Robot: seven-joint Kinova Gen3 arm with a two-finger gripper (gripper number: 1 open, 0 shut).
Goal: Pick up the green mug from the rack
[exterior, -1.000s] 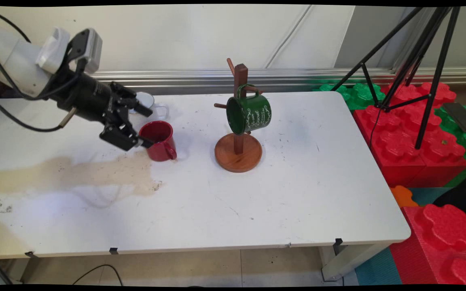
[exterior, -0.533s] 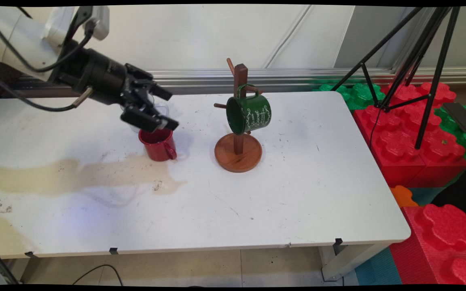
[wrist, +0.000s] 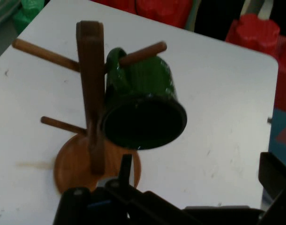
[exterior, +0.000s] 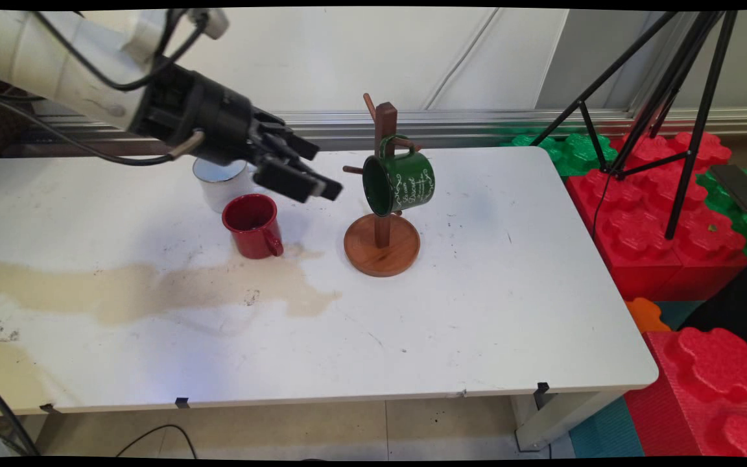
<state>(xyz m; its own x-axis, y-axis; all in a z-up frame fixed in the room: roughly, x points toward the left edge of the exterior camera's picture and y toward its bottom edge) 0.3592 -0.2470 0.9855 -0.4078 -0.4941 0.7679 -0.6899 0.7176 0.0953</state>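
In the main view, the gripper hung above the white worktop, pointing to the right and a little downward. Its jaws stood open with nothing between them. It was between the red mug and the wooden mug tree, above and to the right of the red mug and not touching it. The red mug stood upright with its handle toward the near side. Just behind it, on the far left, stood a white mug, partly hidden by the arm. A green mug with white lettering hung by its handle on a peg of the mug tree, its mouth turned to the left, toward the gripper. The arm's beige shadow spread across the left part of the worktop, near the red mug. Right of the worktop lay big red foam blocks and a black tripod stood over them.

In the hand view, the green mug was right ahead, its dark mouth facing the camera, hanging on the mug tree. One finger showed at the lower right edge, well apart from the linkage at the left, so the jaws were wide.
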